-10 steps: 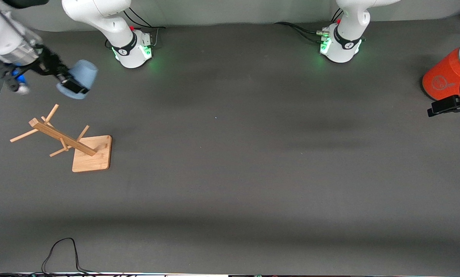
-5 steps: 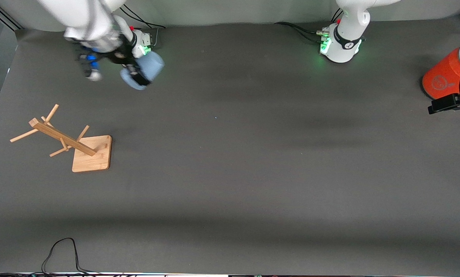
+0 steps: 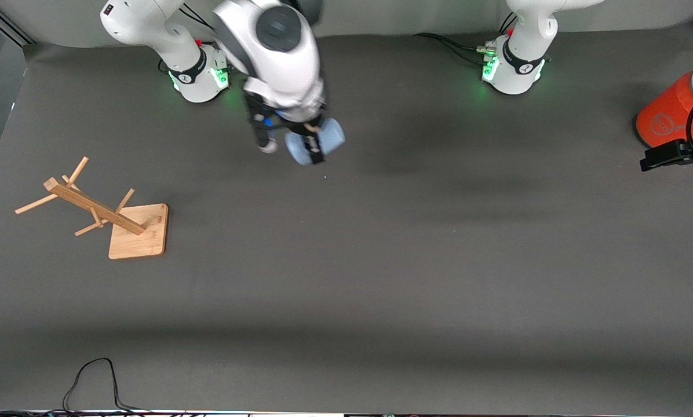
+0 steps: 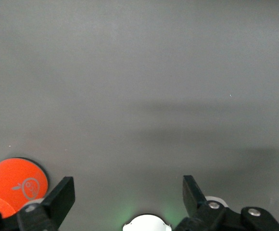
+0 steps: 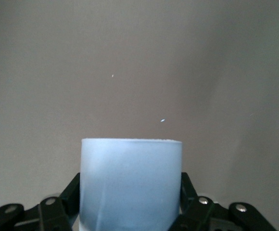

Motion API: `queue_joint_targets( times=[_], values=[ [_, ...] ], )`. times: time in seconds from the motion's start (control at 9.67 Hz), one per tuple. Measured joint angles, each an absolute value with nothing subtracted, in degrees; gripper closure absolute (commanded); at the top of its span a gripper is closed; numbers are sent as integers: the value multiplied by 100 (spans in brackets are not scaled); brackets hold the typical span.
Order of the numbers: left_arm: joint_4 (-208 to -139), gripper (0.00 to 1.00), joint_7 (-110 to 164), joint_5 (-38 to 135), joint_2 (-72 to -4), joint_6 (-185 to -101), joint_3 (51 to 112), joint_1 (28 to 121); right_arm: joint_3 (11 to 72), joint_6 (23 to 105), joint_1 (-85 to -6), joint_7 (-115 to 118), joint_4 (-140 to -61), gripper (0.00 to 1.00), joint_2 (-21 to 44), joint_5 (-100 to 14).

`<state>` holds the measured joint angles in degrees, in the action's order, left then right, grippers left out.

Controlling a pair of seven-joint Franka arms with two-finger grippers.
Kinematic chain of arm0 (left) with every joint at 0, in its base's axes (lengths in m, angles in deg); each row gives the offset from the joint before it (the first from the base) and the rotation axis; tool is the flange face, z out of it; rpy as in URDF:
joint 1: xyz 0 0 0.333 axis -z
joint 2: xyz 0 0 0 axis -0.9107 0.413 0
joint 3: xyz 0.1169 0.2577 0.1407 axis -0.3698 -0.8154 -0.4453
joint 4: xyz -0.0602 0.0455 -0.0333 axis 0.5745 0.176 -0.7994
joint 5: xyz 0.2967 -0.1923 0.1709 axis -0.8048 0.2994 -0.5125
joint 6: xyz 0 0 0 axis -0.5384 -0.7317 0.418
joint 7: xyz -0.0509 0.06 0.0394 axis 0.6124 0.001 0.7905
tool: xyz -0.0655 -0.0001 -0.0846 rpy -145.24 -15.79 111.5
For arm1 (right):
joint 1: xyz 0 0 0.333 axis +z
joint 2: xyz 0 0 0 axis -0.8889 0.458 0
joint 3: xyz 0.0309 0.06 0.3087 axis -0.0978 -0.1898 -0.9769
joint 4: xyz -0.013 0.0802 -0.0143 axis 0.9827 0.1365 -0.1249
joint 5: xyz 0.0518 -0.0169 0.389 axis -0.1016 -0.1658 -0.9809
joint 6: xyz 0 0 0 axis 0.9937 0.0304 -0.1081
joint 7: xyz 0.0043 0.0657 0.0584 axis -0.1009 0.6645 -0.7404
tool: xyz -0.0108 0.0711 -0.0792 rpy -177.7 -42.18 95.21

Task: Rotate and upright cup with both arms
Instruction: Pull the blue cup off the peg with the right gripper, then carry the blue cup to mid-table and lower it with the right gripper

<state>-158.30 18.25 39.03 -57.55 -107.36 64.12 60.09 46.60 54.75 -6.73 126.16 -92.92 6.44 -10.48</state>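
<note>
One pale blue cup (image 3: pixel 317 141) clamped in right gripper (image 3: pixel 314 145) jaws; left gripper (image 4: pixel 127 192) jaws apart.

wooden peg rack (image 3: pixel 100 211) | orange can (image 3: pixel 674 113) | black cable (image 3: pixel 91 382)

White arms (image 3: pixel 277 52), black fingers (image 4: pixel 57 199), green-lit bases (image 3: pixel 199 75)

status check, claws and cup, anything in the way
Right claw shut on the cup, up over the table's middle. Left claw open, waiting by the orange can. Nothing in the way.
</note>
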Motion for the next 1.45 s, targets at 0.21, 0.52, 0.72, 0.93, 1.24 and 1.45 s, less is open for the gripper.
queue_joint_targets(
  times=[0.21,0.52,0.72,0.93,1.24,1.45],
  values=[
    [-15827,0,1825,3902,-5755,-10713,6412,6009,4661,5870,-541,13212,-9164,53,1248,-1044],
    [-15821,0,1826,3901,-5755,-10702,6418,6016,4662,6021,-322,14117,-8430,55,2385,-1041],
    [-15806,0,1827,3900,-5749,-10701,6427,6047,4661,6039,-199,14616,-7722,56,3194,-1041],
    [-15786,0,1897,3811,-5733,-10620,6427,6090,4664,6249,-56,14977,-7238,56,3847,-1040],
    [-15782,0,2041,3790,-5732,-10466,6427,6096,4669,6419,59,15188,-6983,55,4324,-983],
    [-15782,0,2050,3781,-5732,-10429,6424,6095,4673,6416,72,15222,-6917,36,4375,-965]
  ],
)
